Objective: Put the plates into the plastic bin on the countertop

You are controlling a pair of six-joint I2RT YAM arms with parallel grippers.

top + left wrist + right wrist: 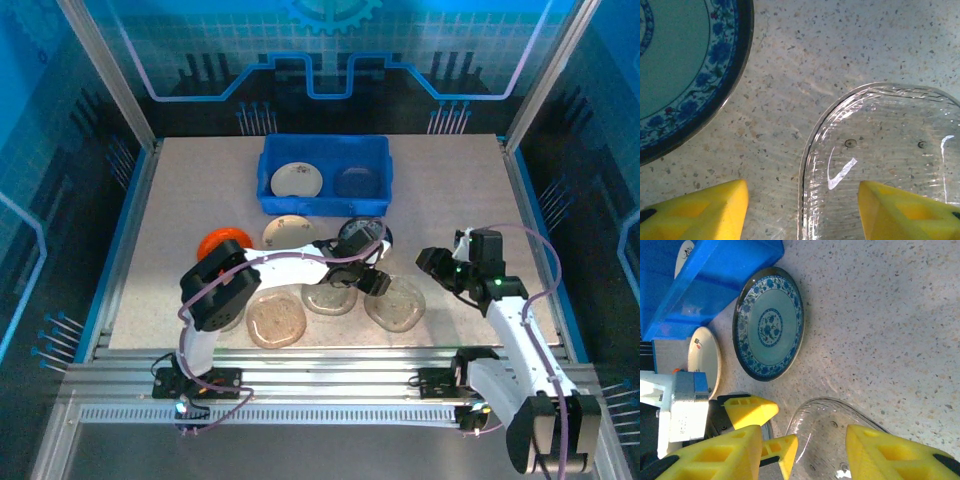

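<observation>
— Where is the bin?

— The blue bin [325, 203] stands at the back middle of the tabletop [450, 190]. Two plates lie flat in it: a cream plate [296, 180] on the left and a dark plate [357, 181] on the right.

— And the others?

— In a row just in front of the bin are an orange plate [224, 241], a second cream plate [286, 232] and a blue-patterned plate [771, 325]. Nearer the front edge lie four glass plates [275, 320], the leftmost mostly hidden under the left arm.

— What about the left fingers?

— The left fingers [374, 282] are spread apart and empty. They are low over the rightmost glass plate [880, 165], one finger over the plate and one outside its rim. I cannot tell whether they touch it.

— And the right fingers?

— The right fingers [432, 262] are spread too, grasping nothing. They hover by the back right of that same plate and point towards the left fingers.
</observation>
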